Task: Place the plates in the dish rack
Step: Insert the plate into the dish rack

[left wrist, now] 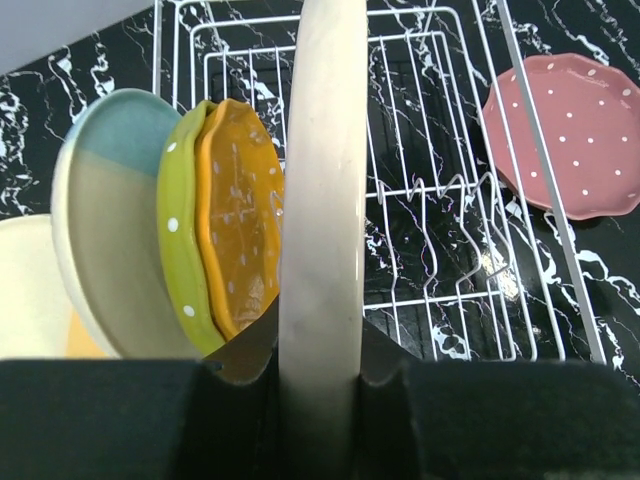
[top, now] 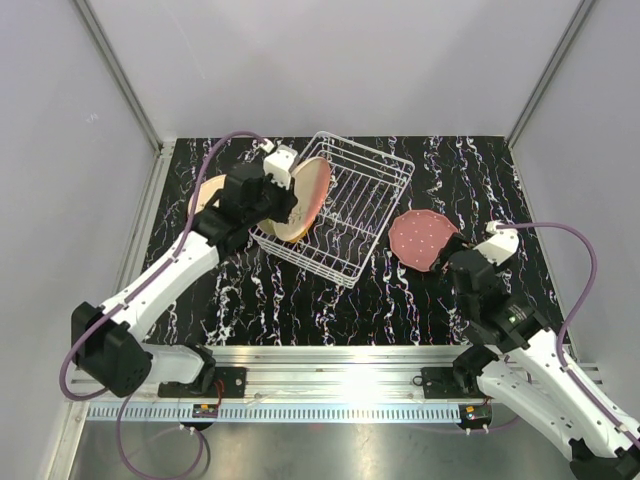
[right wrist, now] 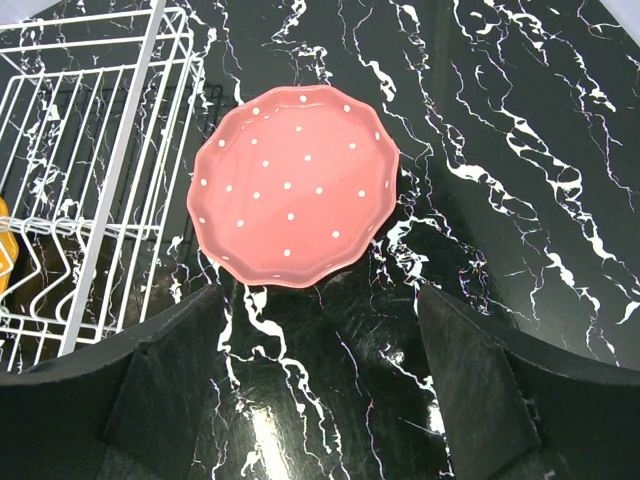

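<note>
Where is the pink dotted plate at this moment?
In the top view the pink dotted plate lies flat on the table, right of the dish rack, just ahead of the open right gripper.

The pink plate [right wrist: 293,200] and the green plate [left wrist: 180,250] have white dots. The orange plate [left wrist: 240,220] has pale specks. The cream-and-blue plate [left wrist: 105,210] is colour-blocked. The peach plate [top: 308,195] has a cream rim. The rack [right wrist: 114,180] is white, and the table [right wrist: 520,150] is black with white veins.
</note>
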`<state>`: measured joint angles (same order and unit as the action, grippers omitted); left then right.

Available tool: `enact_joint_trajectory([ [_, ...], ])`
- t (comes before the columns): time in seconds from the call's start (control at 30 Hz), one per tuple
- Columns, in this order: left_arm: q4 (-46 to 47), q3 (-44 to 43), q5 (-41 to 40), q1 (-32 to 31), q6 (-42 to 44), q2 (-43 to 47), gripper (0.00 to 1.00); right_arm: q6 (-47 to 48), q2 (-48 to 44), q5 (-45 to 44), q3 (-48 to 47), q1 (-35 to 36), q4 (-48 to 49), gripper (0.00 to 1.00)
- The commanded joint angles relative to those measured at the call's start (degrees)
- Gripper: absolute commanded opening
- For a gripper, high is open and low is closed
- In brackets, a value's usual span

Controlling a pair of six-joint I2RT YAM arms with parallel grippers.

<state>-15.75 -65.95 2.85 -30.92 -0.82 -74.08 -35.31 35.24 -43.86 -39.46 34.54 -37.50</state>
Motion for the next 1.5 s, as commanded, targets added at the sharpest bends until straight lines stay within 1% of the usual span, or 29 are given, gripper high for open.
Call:
enact_joint_trajectory([
  [0.0,10.39,-1.9,1.11,0.59,-0.5,-0.36,0.0,0.86,-1.05,-0.18,0.44,-0.09,2.34,0.86],
  [0.27,10.21,-1.81,-2.59,0.68,-0.67,-1.76,0.0,0.94,-1.49,0.35,0.79,-0.27,2.6,0.86],
  [0.3,9.86,-1.9,-3.98,0.6,-0.85,-1.94,0.0,0.94,-1.41,0.26,0.88,-0.27,2.6,0.86],
  [0.43,9.6,-2.16,-4.08,0.59,-1.46,-3.08,0.0,0.95,-1.41,0.35,0.88,-0.27,2.6,0.86],
  [0.6,9.07,-1.99,-8.29,0.59,-2.17,-3.61,0.0,0.94,-1.93,0.17,0.97,-0.27,2.52,0.86],
  [0.67,8.89,-1.81,-10.57,0.59,-3.04,-3.35,0.0,0.94,-1.76,0.09,0.97,-0.27,2.52,0.86],
  [0.73,9.42,-1.46,-11.11,0.59,-3.22,-2.13,0.0,0.94,-1.93,0.09,0.97,-0.35,2.52,0.86],
  [0.83,12.4,1.08,-12.17,0.68,-3.57,0.16,0.0,0.94,-1.85,0.17,0.97,-0.36,2.6,0.86],
  [0.9,12.94,1.53,-11.56,0.68,-3.57,0.43,0.0,1.03,-1.76,0.26,1.05,-0.36,2.52,0.86],
  [1.07,10.92,-0.23,-8.22,0.6,-4.36,-2.29,0.0,1.03,-1.76,0.26,0.97,-0.36,2.52,0.87],
  [1.2,9.77,-1.02,-7.77,0.6,-4.98,-4.92,0.0,1.03,-1.85,0.26,1.05,-0.44,2.52,0.87],
  [1.37,7.75,-2.78,-6.64,0.59,-5.33,-8.18,0.08,1.12,-1.49,0.53,1.14,-0.36,2.78,0.87],
  [1.4,7.58,-2.95,-6.37,0.59,-5.33,-9.05,0.1,1.12,-1.41,0.53,1.14,-0.44,2.78,0.87],
  [1.47,6.96,-3.48,-6.19,0.59,-5.42,-9.85,0.12,1.21,-1.41,0.61,1.14,-0.36,2.78,0.87],
])
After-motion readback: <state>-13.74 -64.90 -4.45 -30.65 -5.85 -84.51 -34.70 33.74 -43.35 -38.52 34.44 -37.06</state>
